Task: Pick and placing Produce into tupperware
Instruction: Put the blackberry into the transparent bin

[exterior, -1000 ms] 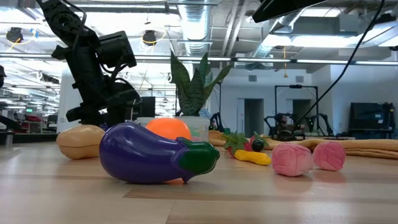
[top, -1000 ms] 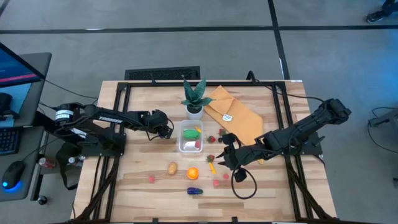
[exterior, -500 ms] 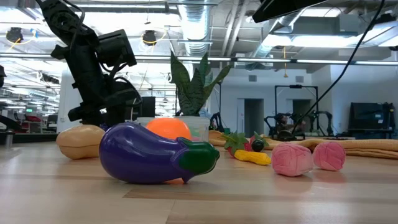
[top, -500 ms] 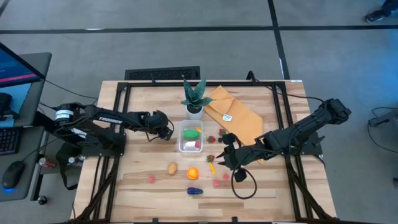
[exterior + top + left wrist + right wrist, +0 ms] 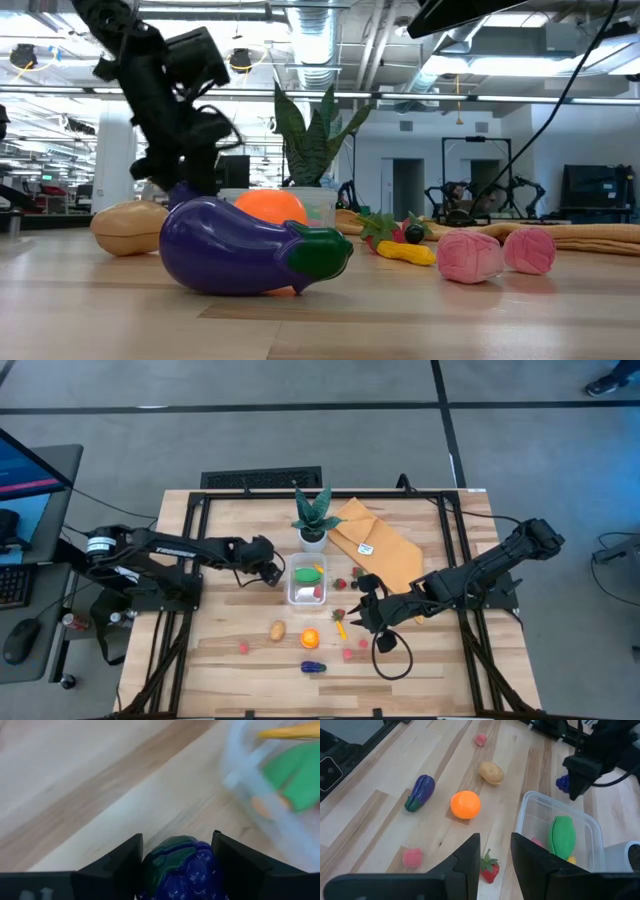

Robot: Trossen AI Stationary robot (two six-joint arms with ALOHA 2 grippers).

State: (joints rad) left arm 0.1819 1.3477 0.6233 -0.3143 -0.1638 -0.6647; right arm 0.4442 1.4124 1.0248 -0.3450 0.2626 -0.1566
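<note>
My left gripper (image 5: 273, 572) is shut on a small blue-purple toy fruit with a green cap (image 5: 177, 865), just left of the clear tupperware (image 5: 308, 582). It also shows in the right wrist view (image 5: 577, 775). The tupperware holds a green piece (image 5: 562, 836) and small yellow and pink pieces. My right gripper (image 5: 358, 610) is open and empty, to the right of the tupperware. On the table lie a potato (image 5: 277, 629), an orange (image 5: 310, 639), an eggplant (image 5: 313, 667), a strawberry (image 5: 489, 870), a yellow piece (image 5: 341, 627) and pink pieces (image 5: 348, 655). My left gripper pinches the blue-purple fruit by its two sides (image 5: 150, 870) between its two fingers, green cap pointing away from the wrist. The fingers slant down from the table's left side. The fruit (image 5: 563, 782) sits beside the tupperware's left wall; whether it touches the table I cannot tell.
A green-leafed plant in a white pot (image 5: 313, 520) stands just behind the tupperware. A mustard-yellow cloth (image 5: 385, 550) lies at the back right. A black cable loops above the table near my right arm (image 5: 388, 655). Bare wood shows at the front left.
My left gripper, shut on the fruit, has gone a little toward the table's right, closer to the tupperware's left wall, and has tipped; most of this came in the last half second. My right arm has kept still.
</note>
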